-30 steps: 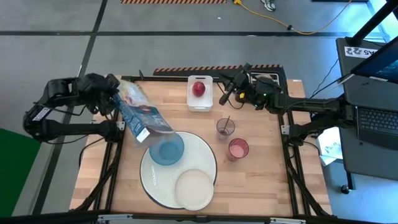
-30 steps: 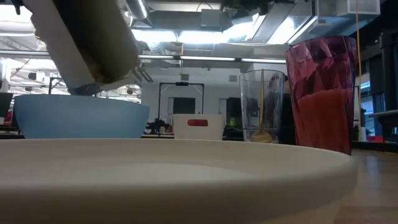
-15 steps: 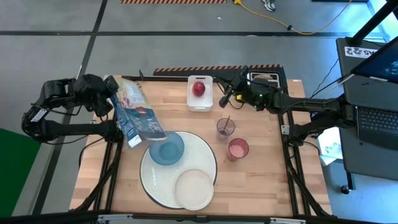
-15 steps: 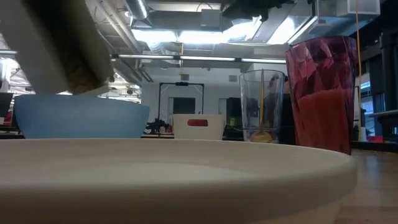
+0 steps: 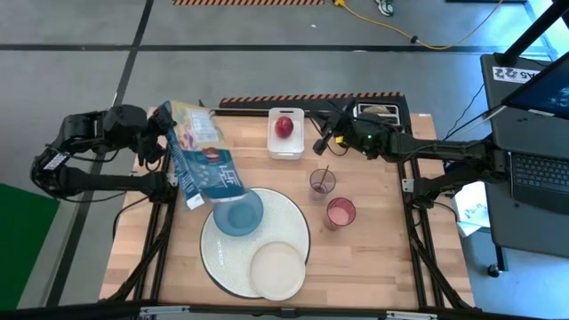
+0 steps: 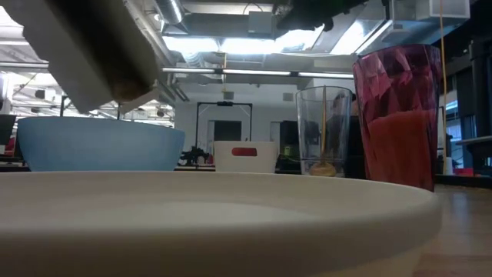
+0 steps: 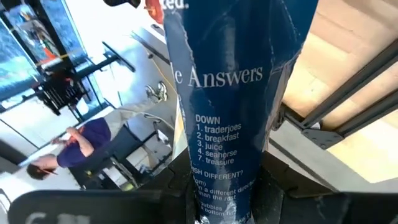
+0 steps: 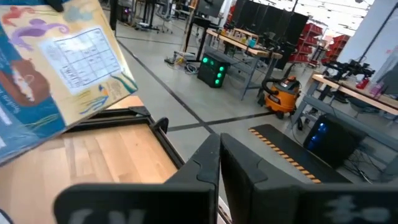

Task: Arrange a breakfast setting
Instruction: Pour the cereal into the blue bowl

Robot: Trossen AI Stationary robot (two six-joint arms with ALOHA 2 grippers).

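Note:
My left gripper (image 5: pixel 158 135) is shut on a blue cereal box (image 5: pixel 203 158), which slants down from the table's far left toward the small blue bowl (image 5: pixel 238 214). The bowl and a small cream plate (image 5: pixel 277 270) sit on the big white plate (image 5: pixel 293 233). A red apple (image 5: pixel 284 126) lies in the white tray (image 5: pixel 286 149). A clear cup (image 5: pixel 322 184) holds a wooden spoon; a pink cup (image 5: pixel 340 213) stands beside it. My right gripper (image 5: pixel 318 142) hangs shut and holds nothing, above the table beside the tray. My left gripper pinches the cereal box near its raised end, one finger on each side of the narrow printed panel (image 7: pixel 224 180). The fingers slant down from the table's left. The box is lifted clear and tilted, its lower end (image 5: pixel 213 194) beside and above the bowl's rim.
A black toaster (image 5: pixel 378 112) stands at the far right corner, behind my right arm. Bare wood lies along the table's near left and near right. In the low view the box's lower end (image 6: pixel 92 54) hangs above the bowl (image 6: pixel 100 143).
My left gripper has rolled its wrist while staying in place. The cereal box has turned about its length, first edge-on and now showing its broad face upward. Its lower end swung toward the table's left edge and back toward the bowl.

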